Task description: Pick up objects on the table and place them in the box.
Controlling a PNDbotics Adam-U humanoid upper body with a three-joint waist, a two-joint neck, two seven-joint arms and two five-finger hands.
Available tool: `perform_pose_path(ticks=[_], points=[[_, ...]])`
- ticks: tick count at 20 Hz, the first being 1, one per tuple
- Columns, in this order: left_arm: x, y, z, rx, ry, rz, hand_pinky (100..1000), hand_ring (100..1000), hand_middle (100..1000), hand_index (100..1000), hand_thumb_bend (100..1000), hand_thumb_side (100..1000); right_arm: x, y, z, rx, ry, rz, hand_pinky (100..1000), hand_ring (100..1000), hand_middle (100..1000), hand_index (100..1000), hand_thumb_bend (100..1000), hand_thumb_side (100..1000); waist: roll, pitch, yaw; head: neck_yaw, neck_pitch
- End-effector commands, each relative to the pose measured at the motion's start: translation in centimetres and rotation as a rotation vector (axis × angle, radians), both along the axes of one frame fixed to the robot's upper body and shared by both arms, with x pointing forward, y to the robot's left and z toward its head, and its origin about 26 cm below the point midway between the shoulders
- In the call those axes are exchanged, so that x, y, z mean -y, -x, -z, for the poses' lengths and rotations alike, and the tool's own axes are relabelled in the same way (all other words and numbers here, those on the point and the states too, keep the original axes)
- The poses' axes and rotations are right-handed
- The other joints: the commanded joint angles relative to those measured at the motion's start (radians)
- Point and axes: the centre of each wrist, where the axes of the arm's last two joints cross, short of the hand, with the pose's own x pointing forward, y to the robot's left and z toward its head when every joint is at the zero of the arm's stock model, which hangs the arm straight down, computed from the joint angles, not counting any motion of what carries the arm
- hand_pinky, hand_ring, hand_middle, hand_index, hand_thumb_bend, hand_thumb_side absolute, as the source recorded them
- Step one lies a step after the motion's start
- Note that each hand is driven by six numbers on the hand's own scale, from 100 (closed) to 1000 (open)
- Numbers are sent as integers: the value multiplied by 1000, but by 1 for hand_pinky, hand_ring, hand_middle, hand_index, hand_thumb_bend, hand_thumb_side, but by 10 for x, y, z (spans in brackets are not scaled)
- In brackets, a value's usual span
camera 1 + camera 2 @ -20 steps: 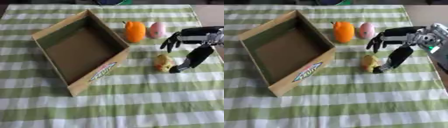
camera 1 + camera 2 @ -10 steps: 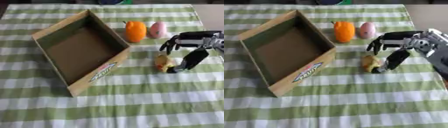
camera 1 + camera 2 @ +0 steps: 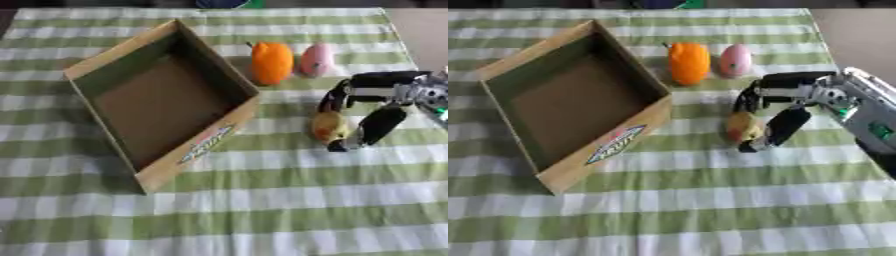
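Observation:
An open cardboard box [image 3: 203, 49] lies empty on the left of the green-striped cloth. To its right stand an orange fruit-like object [image 3: 271, 62] and a pink egg-shaped one [image 3: 316, 59]. Lower down lies a small yellow-brown fruit [image 3: 327, 128]. My right hand [image 3: 385, 92] comes in from the right and is curled round that fruit, its fingers [image 3: 333, 98] arching over the top and its thumb [image 3: 376, 127] against the right side. The fruit rests on the cloth. My left hand is out of sight.
The striped cloth [image 3: 262, 210] covers the table in front of the box and the fruit. The cloth's right edge [image 3: 398, 35] runs close behind my right hand, with bare beige tabletop beyond it. A dark blue object [image 3: 220, 3] sits at the far edge.
My right hand has come down and a little left, so its fingers and thumb now bracket the yellow-brown fruit more closely. The fruit, box and other objects stay put.

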Motion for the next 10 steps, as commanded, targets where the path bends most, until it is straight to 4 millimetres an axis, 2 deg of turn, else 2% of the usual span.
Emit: perform_pose_path(ticks=[1, 3, 4, 8, 10], points=[[1, 1, -7, 25, -13, 6, 569, 697, 683, 794, 100, 994, 4, 0, -7, 49, -4, 22, 695, 721, 524, 737, 458, 419, 1, -15, 1, -4, -10], [2, 1, -7, 24, -14, 8, 569, 697, 683, 793, 100, 994, 4, -2, -5, 59, -6, 34, 684, 699, 502, 709, 407, 384, 1, -14, 2, -4, -11], [2, 1, -7, 24, -14, 9, 569, 697, 683, 793, 100, 994, 5, -2, -4, 63, -10, 40, 676, 678, 480, 683, 350, 379, 1, -13, 2, -5, -11], [2, 1, -7, 23, -15, 11, 569, 697, 682, 792, 100, 995, 6, -2, -4, 81, -37, 46, 655, 642, 449, 652, 210, 386, 1, -14, 2, -4, -11], [2, 1, -7, 20, -14, 11, 569, 697, 682, 791, 100, 995, 5, -1, -5, 86, -45, 39, 652, 638, 447, 650, 185, 381, 1, -14, 2, -4, -12]])
